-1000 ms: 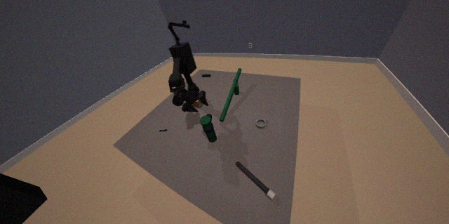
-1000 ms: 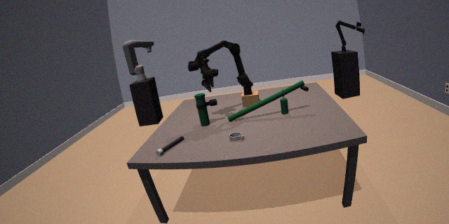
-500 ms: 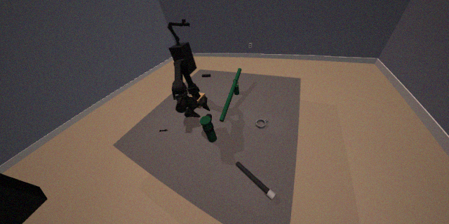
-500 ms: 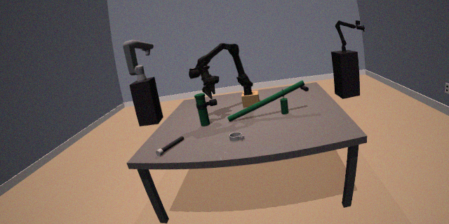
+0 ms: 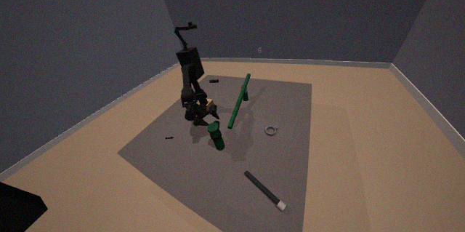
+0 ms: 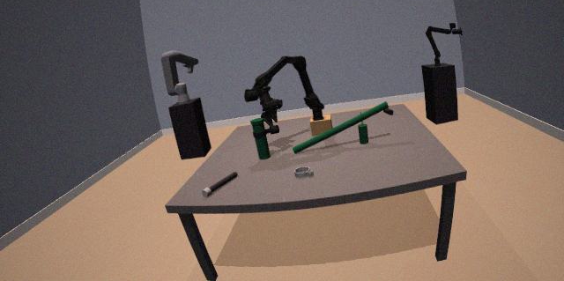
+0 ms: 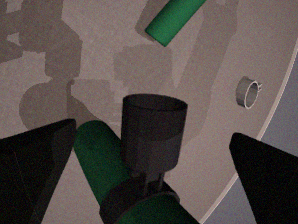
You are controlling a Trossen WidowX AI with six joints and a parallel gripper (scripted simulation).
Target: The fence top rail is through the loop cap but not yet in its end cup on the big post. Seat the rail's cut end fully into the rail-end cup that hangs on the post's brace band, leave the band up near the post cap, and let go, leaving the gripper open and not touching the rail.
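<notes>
Nearest on the desk (image 5: 283, 159) (image 6: 397, 158) (image 7: 270, 55), exterior view: dark rod w/ a white end (image 5: 261, 187) (image 6: 222, 182), lying flat; grey ring clamp (image 5: 270, 134) (image 6: 302, 175) (image 7: 241, 95) beyond it, to image R.

Next, big green post (image 5: 219, 142) (image 6: 262, 146) (image 7: 100, 155), upright, post cap (image 5: 213, 127) (image 6: 257, 120) on top. Dark brace band (image 6: 259, 133) (image 7: 112, 200) sits high on it, nr the cap, w/ rail-end cup (image 5: 217, 122) (image 6: 274, 129) (image 7: 152, 135) sticking out sideways.

Fingers (image 5: 201, 121) (image 6: 270, 123) are wide apart, nothing gripped, right by the cup; in wrist view it shows btwn them. Can't tell if they touch it.

Green top rail (image 5: 237, 105) (image 6: 339, 129) (image 7: 175, 20) is clear of the fingers. Its cut end is outside the cup, w/ a gap; rail slopes, cut end low, other end up past the short green post (image 5: 245, 96) (image 6: 363, 133).

Further back, arm base on tan block (image 5: 208, 104) (image 6: 321, 125).
</notes>
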